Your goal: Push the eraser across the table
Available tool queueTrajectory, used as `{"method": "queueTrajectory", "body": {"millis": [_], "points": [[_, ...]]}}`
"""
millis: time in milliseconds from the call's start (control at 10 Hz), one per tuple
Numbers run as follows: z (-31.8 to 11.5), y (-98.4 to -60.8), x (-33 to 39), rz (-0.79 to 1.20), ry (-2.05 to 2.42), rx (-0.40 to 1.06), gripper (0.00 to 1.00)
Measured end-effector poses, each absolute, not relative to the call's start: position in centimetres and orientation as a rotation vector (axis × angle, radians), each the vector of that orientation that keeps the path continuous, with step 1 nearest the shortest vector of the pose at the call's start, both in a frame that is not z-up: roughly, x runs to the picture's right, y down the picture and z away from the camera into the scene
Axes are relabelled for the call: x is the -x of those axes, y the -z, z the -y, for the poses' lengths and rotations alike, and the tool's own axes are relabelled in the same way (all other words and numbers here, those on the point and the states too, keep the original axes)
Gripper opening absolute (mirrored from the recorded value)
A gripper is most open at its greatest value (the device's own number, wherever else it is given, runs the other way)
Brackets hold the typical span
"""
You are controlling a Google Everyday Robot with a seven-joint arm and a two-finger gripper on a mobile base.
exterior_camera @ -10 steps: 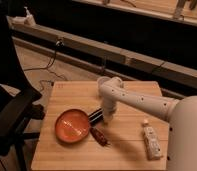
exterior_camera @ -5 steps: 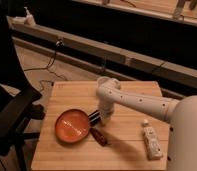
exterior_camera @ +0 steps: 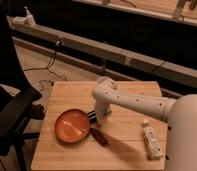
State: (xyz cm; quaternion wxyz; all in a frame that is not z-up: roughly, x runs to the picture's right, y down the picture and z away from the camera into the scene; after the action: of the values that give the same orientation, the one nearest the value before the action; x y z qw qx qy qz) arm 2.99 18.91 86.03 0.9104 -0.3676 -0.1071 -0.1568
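Low at frame centre, the gripper [exterior_camera: 100,118] sits down at the table [exterior_camera: 127,100] top; spread or closed, cannot tell. The eraser [exterior_camera: 92,116] is just left of it, apparently touching, against the right rim of the orange plate [exterior_camera: 57,126]. A red-brown oval thing [exterior_camera: 99,136] lies just below. Judgement: contact looks made, but the eraser sits mid-table, so most of the push is left.

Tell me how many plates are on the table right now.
1. The orange plate lies on the table's left half, just left of the gripper. The arm could hide something small.
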Motion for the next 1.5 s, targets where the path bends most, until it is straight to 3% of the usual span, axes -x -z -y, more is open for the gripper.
{"method": "queueTrajectory", "body": {"millis": [600, 1500], "points": [[-13.8, -88.4, -7.9, 0.115, 0.273, 0.712, 0.00], [-14.1, -89.5, -3.6, 0.238, 0.335, 0.692, 0.00]]}}
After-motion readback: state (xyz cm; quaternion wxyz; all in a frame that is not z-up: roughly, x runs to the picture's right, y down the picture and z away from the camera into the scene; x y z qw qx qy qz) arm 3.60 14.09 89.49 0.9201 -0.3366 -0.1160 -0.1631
